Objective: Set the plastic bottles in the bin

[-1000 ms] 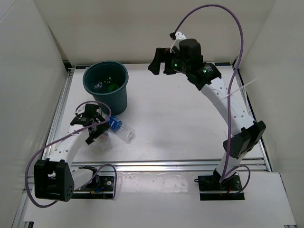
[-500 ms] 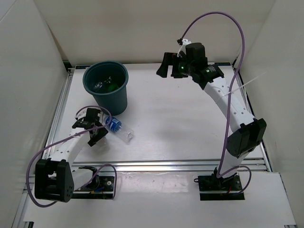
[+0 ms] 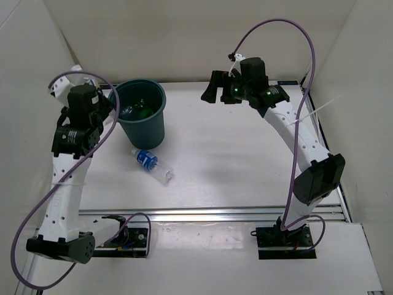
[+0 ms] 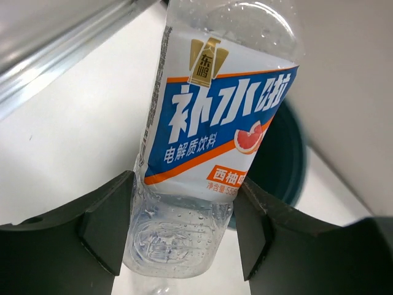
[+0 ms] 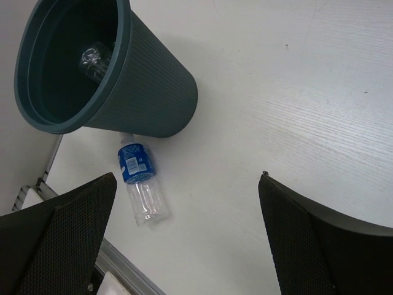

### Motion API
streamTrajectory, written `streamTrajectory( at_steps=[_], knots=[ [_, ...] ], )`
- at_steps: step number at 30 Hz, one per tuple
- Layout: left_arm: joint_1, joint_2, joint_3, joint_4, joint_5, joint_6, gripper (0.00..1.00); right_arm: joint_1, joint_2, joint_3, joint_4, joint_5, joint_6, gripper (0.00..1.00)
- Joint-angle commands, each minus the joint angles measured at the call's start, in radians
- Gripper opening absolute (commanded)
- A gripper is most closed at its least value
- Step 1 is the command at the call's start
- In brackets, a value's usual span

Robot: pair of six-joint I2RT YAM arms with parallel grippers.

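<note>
Left gripper (image 4: 184,230) is clamped on the white-label bottle (image 4: 215,117). In the left wrist view we see both fingers (image 4: 104,227) pressed on the clear lower body, just under the label. The bottle stands up out of the jaws, tilted a bit to the right, off the table (image 3: 245,160). The bin (image 4: 288,160) shows behind it on the right, partly hidden by the bottle.

Left arm (image 3: 64,184) pose in the top view: it rises steeply from its base at the near-left corner. The wrist is folded over at the top, just left of the bin (image 3: 144,129) rim. We can't make out the jaws or the held bottle from up there.

Other bottles:
- The blue-label bottle (image 3: 150,165) lies on its side on the table, just beside the bin's near side, not touching either gripper.
- A green bottle (image 3: 144,112) and a clear bottle (image 3: 127,110) lie in the bin.
- The right wrist view shows only the clear one (image 5: 95,61) inside.

Right gripper (image 3: 212,86) has its jaws wide with nothing between them. The right arm (image 3: 295,141) arcs up from its near-right base to the far side of the table. Its gripper faces left toward the bin, well apart from it. Its camera sees the bin (image 5: 153,98) and the blue-label bottle (image 5: 138,178) between its fingers (image 5: 67,233).
</note>
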Motion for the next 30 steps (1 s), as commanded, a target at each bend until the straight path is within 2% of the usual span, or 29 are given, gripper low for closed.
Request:
streamTrajectory(
  at_steps=[1,3,5,6,7,8,13,16,18,21,24,27,30],
  knots=[
    [-0.034,0.108,0.108,0.052,-0.030,0.095,0.63,-0.006,-0.031,-0.013,0.020,-0.040,0.008,1.00],
    [-0.034,0.188,0.147,0.071,-0.014,0.109,0.67,-0.015,-0.031,-0.013,0.020,-0.040,0.008,1.00],
    [-0.043,0.278,0.195,0.095,0.070,0.137,0.70,-0.015,-0.031,-0.024,0.020,-0.040,0.008,1.00],
    [-0.043,0.311,0.213,0.107,0.094,0.148,0.83,-0.015,-0.031,-0.024,0.020,-0.040,0.008,1.00],
    [-0.064,0.338,0.231,0.107,0.104,0.148,0.88,-0.015,-0.031,-0.033,0.020,-0.040,0.008,1.00],
    [-0.075,0.357,0.268,0.107,0.105,0.164,1.00,-0.015,-0.031,-0.033,0.020,-0.040,-0.001,1.00],
    [-0.141,0.299,0.330,0.107,-0.039,0.247,1.00,-0.015,-0.041,-0.054,0.020,-0.040,-0.021,1.00],
    [-0.152,0.160,0.203,0.107,-0.147,0.257,1.00,-0.015,-0.030,-0.065,0.029,-0.075,-0.031,1.00],
    [-0.152,0.015,0.051,0.107,-0.147,0.202,1.00,-0.006,-0.021,-0.076,0.038,-0.075,-0.044,1.00],
    [-0.152,-0.156,-0.136,0.107,0.035,0.137,1.00,0.004,-0.010,-0.076,0.038,-0.075,-0.055,1.00],
    [-0.152,-0.270,-0.298,0.098,0.234,-0.033,1.00,0.013,0.012,-0.065,0.038,-0.075,-0.046,1.00],
    [-0.152,-0.315,-0.458,0.159,0.409,-0.082,1.00,0.013,0.021,-0.065,0.038,-0.066,-0.046,1.00],
    [-0.152,-0.300,-0.543,0.199,0.560,-0.082,1.00,0.013,0.010,-0.088,0.029,-0.066,-0.046,1.00]
  ],
)
